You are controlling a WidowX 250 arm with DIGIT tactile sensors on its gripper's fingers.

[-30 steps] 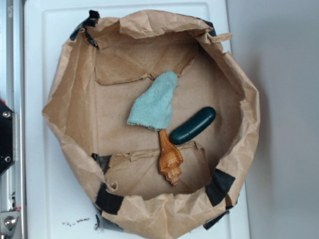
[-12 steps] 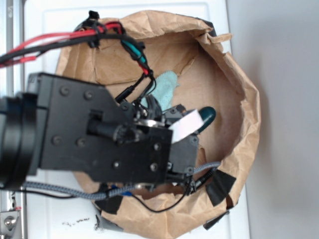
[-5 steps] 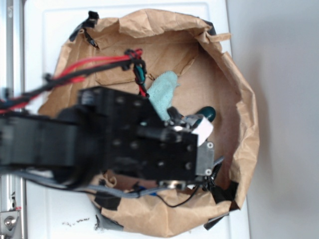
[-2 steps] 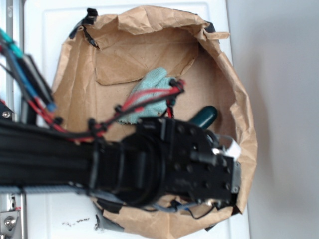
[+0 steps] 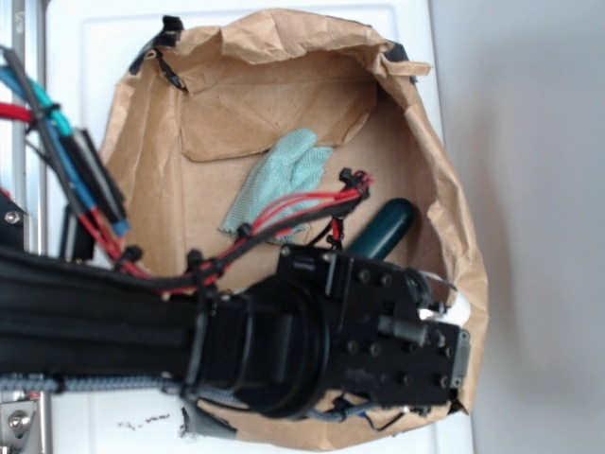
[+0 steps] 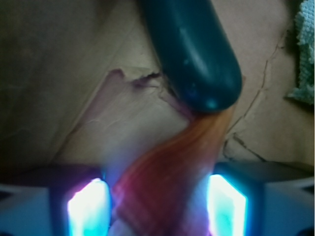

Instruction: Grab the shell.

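In the wrist view the orange-brown shell (image 6: 172,177) lies blurred on the brown paper, its narrow end reaching up to the tip of the dark green capsule (image 6: 197,54). My gripper (image 6: 157,206) is open and straddles the shell. One glowing pad (image 6: 88,209) sits close on the shell's left and the other stands a little off its right. In the exterior view the black arm and wrist housing (image 5: 378,345) cover the shell and the fingers. Only the capsule's far end (image 5: 386,227) shows beside the arm.
A light teal cloth (image 5: 274,180) lies farther back in the crumpled brown paper bag (image 5: 284,38), whose raised walls ring the work area on a white tray (image 5: 76,85). Red and black cables (image 5: 284,213) run over the bag. The bag's right wall (image 5: 463,274) is close to the wrist.
The arm has come in over the bag and moved toward its front right, now covering the shell. The cloth has shifted slightly left and the bag's right rim has bent.
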